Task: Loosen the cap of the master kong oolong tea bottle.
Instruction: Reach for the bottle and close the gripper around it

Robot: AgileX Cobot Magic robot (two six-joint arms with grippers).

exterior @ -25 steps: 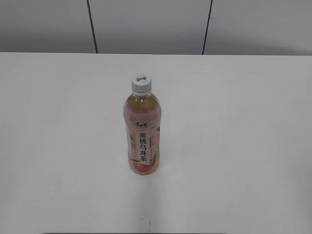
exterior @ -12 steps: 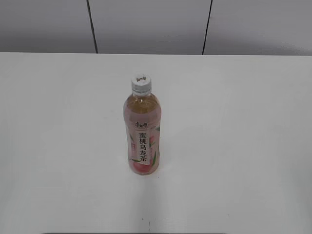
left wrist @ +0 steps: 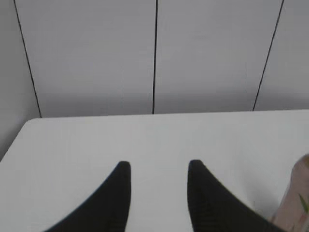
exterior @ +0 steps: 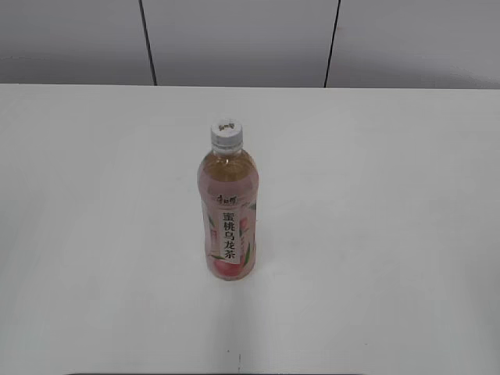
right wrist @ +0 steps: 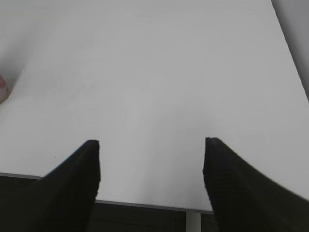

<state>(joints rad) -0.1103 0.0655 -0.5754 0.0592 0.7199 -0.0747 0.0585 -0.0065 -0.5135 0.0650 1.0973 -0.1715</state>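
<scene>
Well inside table (exterior: pixel 406 234) edges: bottle (exterior: pixel 228 211) upright, capped.

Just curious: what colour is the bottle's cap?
White cap, small dark mark on top; exterior view.

Nothing is changing between the earlier exterior pictures and this one. The master kong oolong tea bottle (exterior: pixel 228 226) is showing no shift, tilt or turn on the table (exterior: pixel 391 234): its label is facing the same way, and its base is sitting at the same spot relative to the table's far edge. The cap (exterior: pixel 226 133) is sitting on the bottle's neck with its dark mark pointing as before. No arm or gripper is coming into the exterior view beside the bottle. The wrist views have no earlier pictures to compare with.
</scene>
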